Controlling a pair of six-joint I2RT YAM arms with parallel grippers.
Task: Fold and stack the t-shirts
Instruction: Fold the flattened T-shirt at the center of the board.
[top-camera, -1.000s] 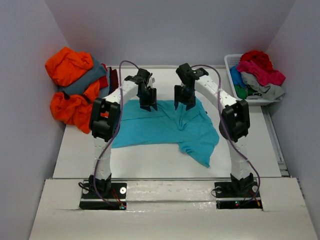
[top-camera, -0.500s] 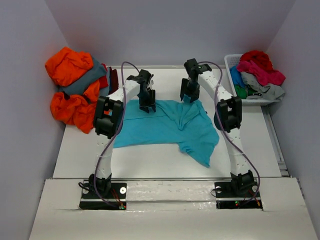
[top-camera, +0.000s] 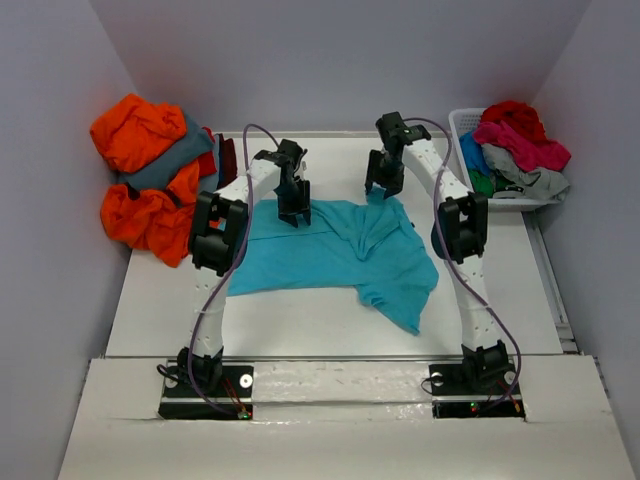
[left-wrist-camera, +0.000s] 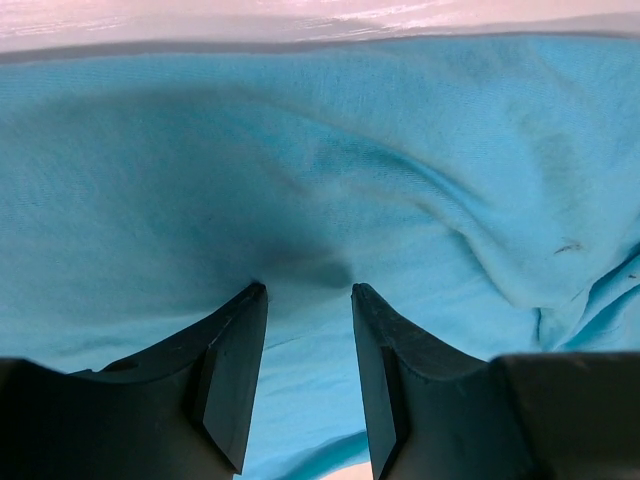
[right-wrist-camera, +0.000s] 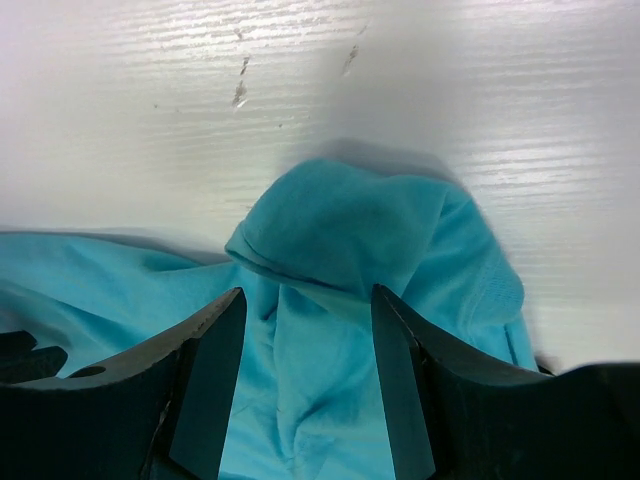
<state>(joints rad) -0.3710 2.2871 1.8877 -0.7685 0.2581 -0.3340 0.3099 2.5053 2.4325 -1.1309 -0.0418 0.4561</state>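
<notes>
On the white table (top-camera: 300, 320), seen from above, a turquoise t-shirt (top-camera: 330, 255) lies spread out flat. Left wrist view: the left gripper (left-wrist-camera: 305, 290) is half parted, its tips pressing into the cloth. Right wrist view: the right gripper (right-wrist-camera: 305, 292) is parted astride a raised fold at the shirt's far edge.

— Where's the turquoise t-shirt (top-camera: 340, 255)?
— Before me on the desk (top-camera: 300, 310), unfolded and rumpled, its far right corner bunched into a hump, one flap trailing toward me.
— The others?
— Orange t-shirts (top-camera: 140, 190), slate grey t-shirt (top-camera: 165, 166) and maroon t-shirt (top-camera: 226, 158) heaped far left; red t-shirt (top-camera: 512, 112), pink t-shirt (top-camera: 522, 142), light grey t-shirt (top-camera: 535, 182) and green t-shirt (top-camera: 483, 186) piled far right.
</notes>
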